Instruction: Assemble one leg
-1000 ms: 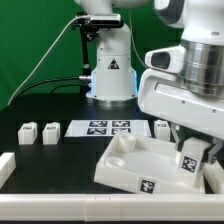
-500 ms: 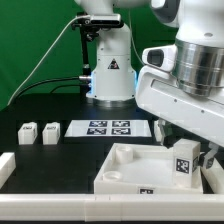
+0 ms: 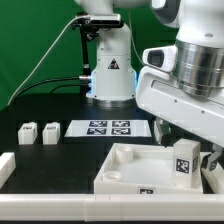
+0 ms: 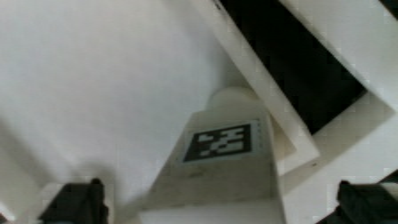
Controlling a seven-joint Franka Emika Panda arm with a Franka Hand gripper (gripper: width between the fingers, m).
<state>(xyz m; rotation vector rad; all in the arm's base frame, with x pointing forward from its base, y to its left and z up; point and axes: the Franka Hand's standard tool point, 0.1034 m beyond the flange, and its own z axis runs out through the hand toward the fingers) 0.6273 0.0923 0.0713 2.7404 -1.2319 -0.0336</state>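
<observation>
Leg (image 3: 184,160), a small white upright block with a black-and-white tag on its face, stands at the exterior view's right, in the right-hand corner of the large white tray-like piece (image 3: 128,165), directly beneath the arm's wrist. Going from the exterior view's left: a white rail (image 3: 5,170) lies at the table's edge, then two more small tagged blocks (image 3: 27,131) (image 3: 49,130) sit side by side on the black table (image 3: 60,155), then the marker board (image 3: 108,128) lies flat with its four tags, then the tray-like piece, then the leg. The gripper (image 3: 186,158) is around the leg; in the wrist view the leg (image 4: 222,150) sits between the two dark fingertips (image 4: 75,200), and they are open and stand just off its sides.
</observation>
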